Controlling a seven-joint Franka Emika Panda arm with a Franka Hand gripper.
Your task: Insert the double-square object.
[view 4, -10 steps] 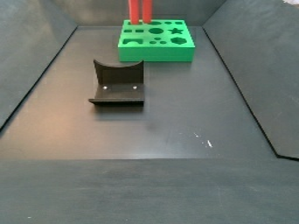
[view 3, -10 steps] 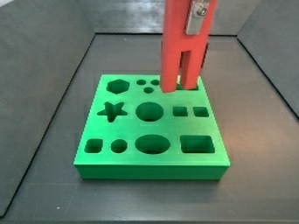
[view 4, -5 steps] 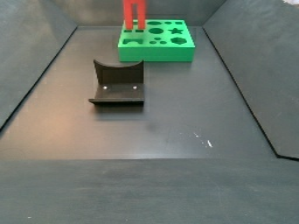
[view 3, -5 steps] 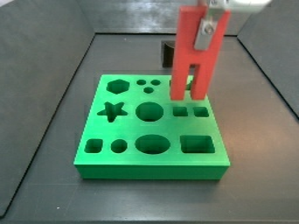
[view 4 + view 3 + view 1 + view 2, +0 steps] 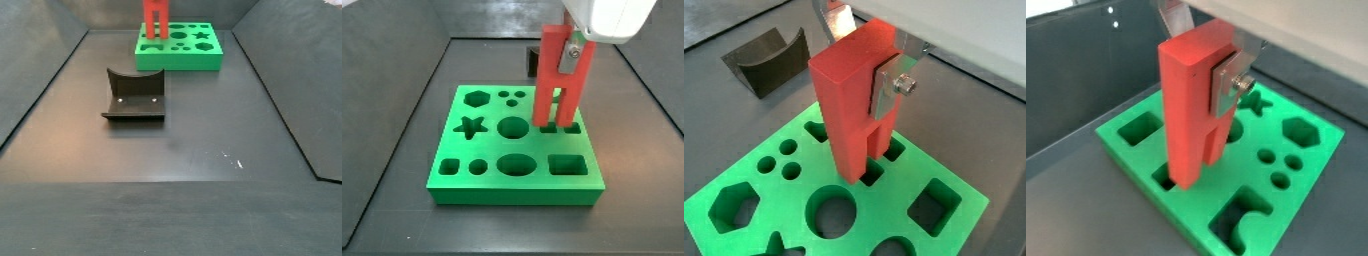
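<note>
The double-square object [image 5: 556, 85] is a tall red block with two prongs split by a slot. It stands upright over the green board [image 5: 476, 170]. Its prong tips are slightly off the two small square holes [image 5: 560, 127] on the board's right side. The gripper [image 5: 569, 55] is shut on the block's upper part. In both wrist views a silver finger [image 5: 895, 85] [image 5: 1229, 80] presses flat against the red block [image 5: 847, 100] [image 5: 1189, 110]. In a side view the block [image 5: 155, 20] stands at the board's [image 5: 187, 58] left end.
The board has star, hexagon, round and square holes [image 5: 567, 163]. The dark fixture [image 5: 134, 95] with a curved notch stands on the floor away from the board, and it shows in a wrist view [image 5: 764, 60] too. Grey walls [image 5: 396, 110] enclose the floor.
The gripper has carried the red block mostly straight down toward the board. The block has stayed upright, with its prongs now near the two square holes.
</note>
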